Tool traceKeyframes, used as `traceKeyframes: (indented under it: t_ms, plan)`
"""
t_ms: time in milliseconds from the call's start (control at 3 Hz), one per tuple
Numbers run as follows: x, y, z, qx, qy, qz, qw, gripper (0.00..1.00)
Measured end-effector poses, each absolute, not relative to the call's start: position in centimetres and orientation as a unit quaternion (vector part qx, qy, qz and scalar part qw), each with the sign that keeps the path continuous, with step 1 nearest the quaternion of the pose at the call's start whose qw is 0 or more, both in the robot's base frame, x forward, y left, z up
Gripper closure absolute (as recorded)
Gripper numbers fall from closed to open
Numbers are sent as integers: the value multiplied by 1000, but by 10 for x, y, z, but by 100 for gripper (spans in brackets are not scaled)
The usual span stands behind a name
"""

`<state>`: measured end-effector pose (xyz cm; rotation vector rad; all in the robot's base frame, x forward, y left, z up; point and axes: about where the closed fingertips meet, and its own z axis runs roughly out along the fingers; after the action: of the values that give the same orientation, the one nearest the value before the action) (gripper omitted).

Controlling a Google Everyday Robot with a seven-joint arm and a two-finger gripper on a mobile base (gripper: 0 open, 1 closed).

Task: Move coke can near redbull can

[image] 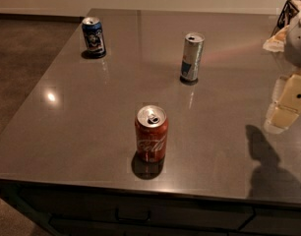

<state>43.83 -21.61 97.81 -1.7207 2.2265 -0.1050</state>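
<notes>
The coke can (151, 133), red with white script and a silver top, stands upright on the grey countertop (81, 132) near its front edge. The redbull can (192, 57), slim and silver with blue panels, stands upright farther back and a little to the right. My gripper (287, 104), pale cream-coloured, hangs above the counter at the right edge of the view. It is well to the right of both cans and touches neither. It holds nothing that I can see.
A dark blue can (94, 37) stands at the counter's back left. A dark wire rack (288, 11) sits at the back right. The arm's shadow (266, 163) falls front right. The floor lies left.
</notes>
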Motion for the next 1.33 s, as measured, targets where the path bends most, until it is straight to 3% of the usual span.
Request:
traceKeyframes:
  t_ms: [667, 1333]
  plan:
    - [452, -209, 974, -599, 781, -25, 174, 0]
    - [465, -170, 952, -617, 757, 45, 210, 0]
